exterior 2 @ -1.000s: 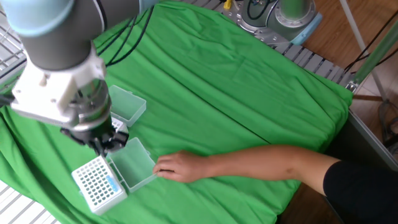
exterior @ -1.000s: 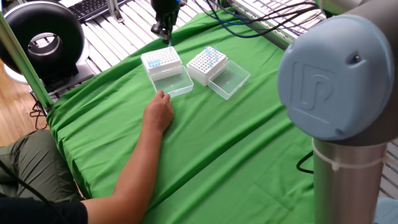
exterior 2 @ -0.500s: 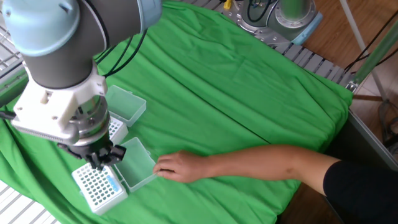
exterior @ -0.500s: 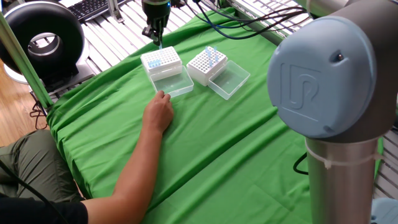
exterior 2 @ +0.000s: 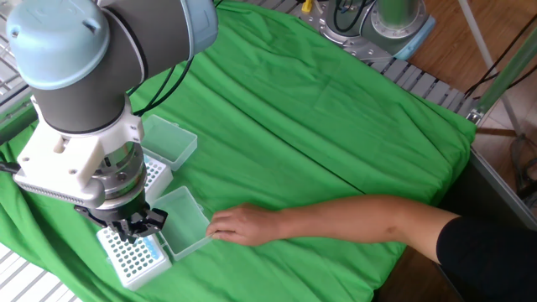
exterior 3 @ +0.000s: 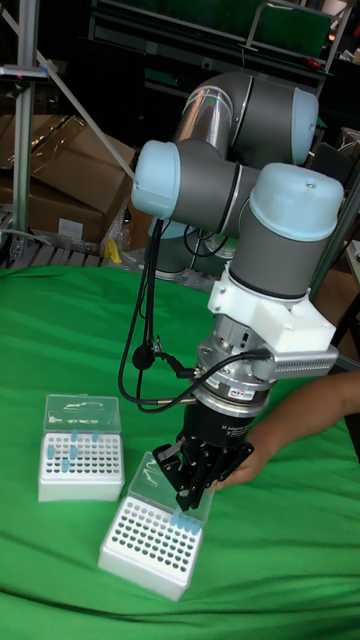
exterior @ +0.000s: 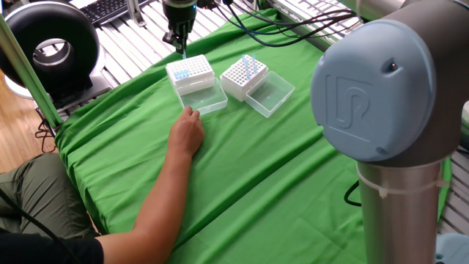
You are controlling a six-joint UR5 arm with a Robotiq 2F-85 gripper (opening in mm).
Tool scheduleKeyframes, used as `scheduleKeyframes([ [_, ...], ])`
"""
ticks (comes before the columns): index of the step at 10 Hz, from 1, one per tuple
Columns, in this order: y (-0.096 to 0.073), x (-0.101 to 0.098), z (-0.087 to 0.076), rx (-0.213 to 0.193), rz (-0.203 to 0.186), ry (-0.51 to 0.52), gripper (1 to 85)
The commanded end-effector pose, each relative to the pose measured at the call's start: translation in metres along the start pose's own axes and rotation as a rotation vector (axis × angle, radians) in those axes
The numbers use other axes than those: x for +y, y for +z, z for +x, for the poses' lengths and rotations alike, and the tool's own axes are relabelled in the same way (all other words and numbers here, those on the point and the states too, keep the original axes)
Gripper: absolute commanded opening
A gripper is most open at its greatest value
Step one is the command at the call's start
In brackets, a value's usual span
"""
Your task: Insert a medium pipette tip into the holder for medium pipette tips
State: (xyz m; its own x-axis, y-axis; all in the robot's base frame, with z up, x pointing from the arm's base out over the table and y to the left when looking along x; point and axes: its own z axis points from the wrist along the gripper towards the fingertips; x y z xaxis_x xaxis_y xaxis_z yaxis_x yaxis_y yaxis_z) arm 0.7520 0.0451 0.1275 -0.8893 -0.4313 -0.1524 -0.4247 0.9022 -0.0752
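White gridded medium-tip holder (exterior 3: 150, 548) directly beneath claw (exterior 3: 190, 500); claw clamped on pale blue pipette tip (exterior 3: 181, 517). Risk: tip misaligned with hole, jams or tilts; person's hand (exterior: 188, 133) beside.

You can read just two marks — the raised "UR" logo on the blue joint cap (exterior: 379, 94) of the arm and the "ATI" on the wrist sensor. Nothing else is legible — the racks beyond that cap show no lettering.

Two racks (exterior 3: 151, 547) (exterior 3: 79, 465), one person's arm (exterior: 165, 192)
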Motion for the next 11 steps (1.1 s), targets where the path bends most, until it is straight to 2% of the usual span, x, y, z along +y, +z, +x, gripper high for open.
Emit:
scheduleKeyframes([
  [1,0.000,-0.002,0.002,-0.002,-0.008,0.005,2.3],
  [3,0.000,-0.002,0.007,-0.004,-0.019,-0.001,2.3],
  [11,0.009,0.005,0.014,-0.004,-0.016,0.017,2.0],
])
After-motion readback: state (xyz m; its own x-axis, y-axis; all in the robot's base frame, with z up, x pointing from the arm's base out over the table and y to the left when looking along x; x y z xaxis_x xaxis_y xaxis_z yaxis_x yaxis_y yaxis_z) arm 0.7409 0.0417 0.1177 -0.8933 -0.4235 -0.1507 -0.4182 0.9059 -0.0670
